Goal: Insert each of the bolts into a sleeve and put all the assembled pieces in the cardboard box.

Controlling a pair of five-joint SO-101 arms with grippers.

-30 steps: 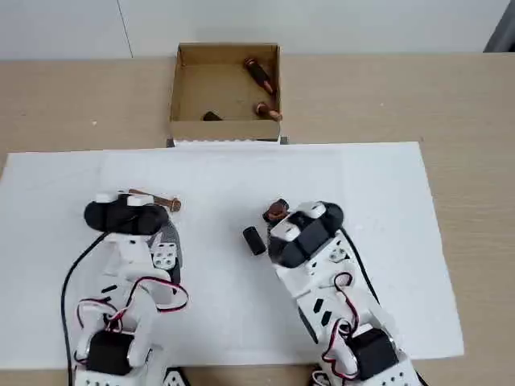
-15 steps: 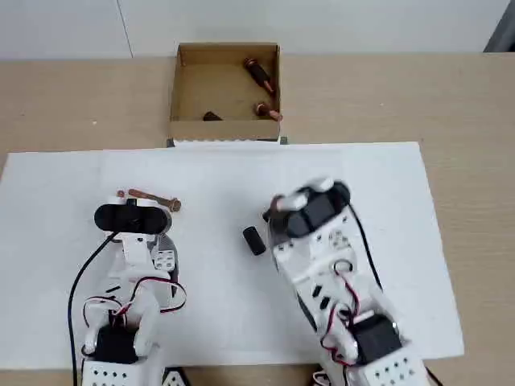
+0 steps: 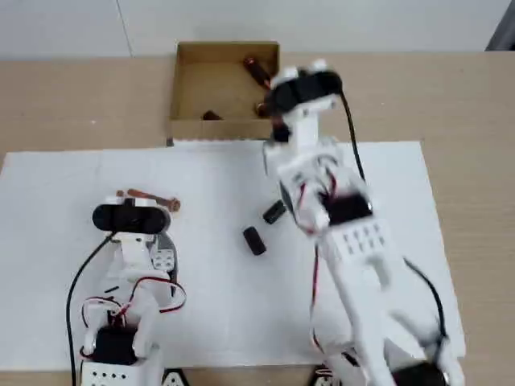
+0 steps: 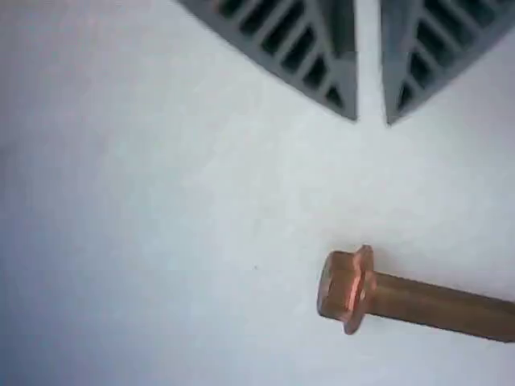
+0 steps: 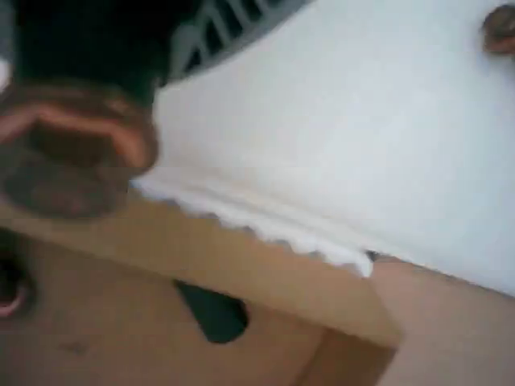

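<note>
- Gripping a sleeved bolt [image 5: 76, 149] in the right gripper [image 3: 278, 127], jaws clenched on it, right at the front right corner of the cardboard box [image 3: 182, 88]
- Judged as the drop-off step: carry the piece past the front wall [image 5: 241, 269] and out over the bare box floor before letting go, to avoid a bounce back onto the white paper [image 3: 64, 265]
- Better to lower a little first, then part the jaws slowly rather than snap them wide
- Aim clear of the two finished pieces [image 3: 259, 72] by the right wall and of the dark sleeve [image 3: 212, 117] lying against the front wall inside
- Keep the wrist from brushing the box rim, light enough by the look of it to slide
- With the left gripper [image 4: 370, 96] over the paper: jaws almost together, a thin slit between, grasping nothing, just beside a loose bolt [image 4: 402, 299]
- Left to do, by this reading: pair that bolt with one of the two loose sleeves [image 3: 254, 240] lying near each other between the arms
</note>
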